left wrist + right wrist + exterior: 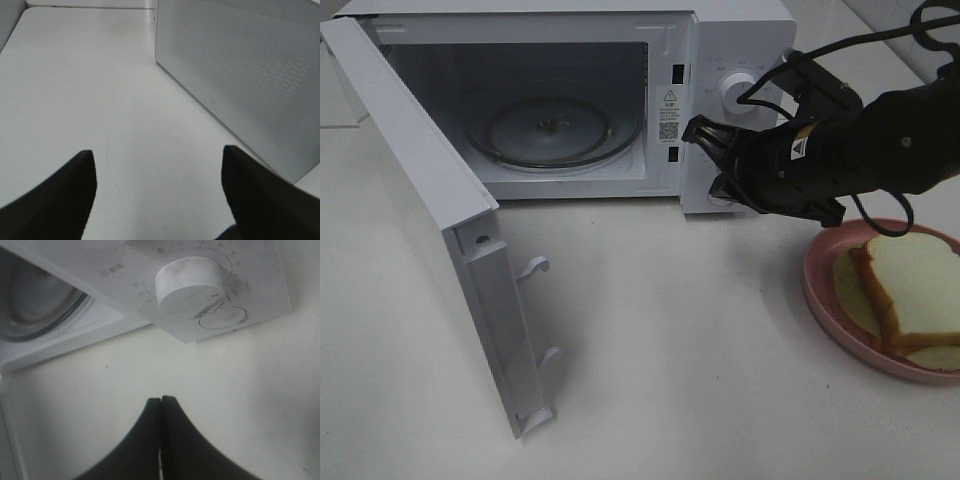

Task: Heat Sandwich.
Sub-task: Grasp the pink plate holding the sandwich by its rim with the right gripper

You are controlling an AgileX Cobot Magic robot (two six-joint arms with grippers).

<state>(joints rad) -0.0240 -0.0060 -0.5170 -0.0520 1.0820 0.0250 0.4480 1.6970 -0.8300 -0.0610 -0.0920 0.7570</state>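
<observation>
1. The microwave (760, 40) is set on a white table (670, 380). Its door (430, 230) is swung wide open, and the glass turntable (555, 132) is exposed inside.
2. The right gripper (695, 132) is held just in front of the microwave's control panel, with its fingers pressed together tip to tip.
3. On that panel a white dial (187, 282) and a round button (222, 317) are seen ahead of the fingertips, not touched.
4. The sandwich (920, 290) is laid on a pink plate (820, 290) in front of the microwave's control-panel end, on the table.
5. The left gripper (157, 155) is spread wide, gripping nothing, beside a perforated white panel (240, 75) of the microwave. Whether it is door or side cannot be told.
</observation>
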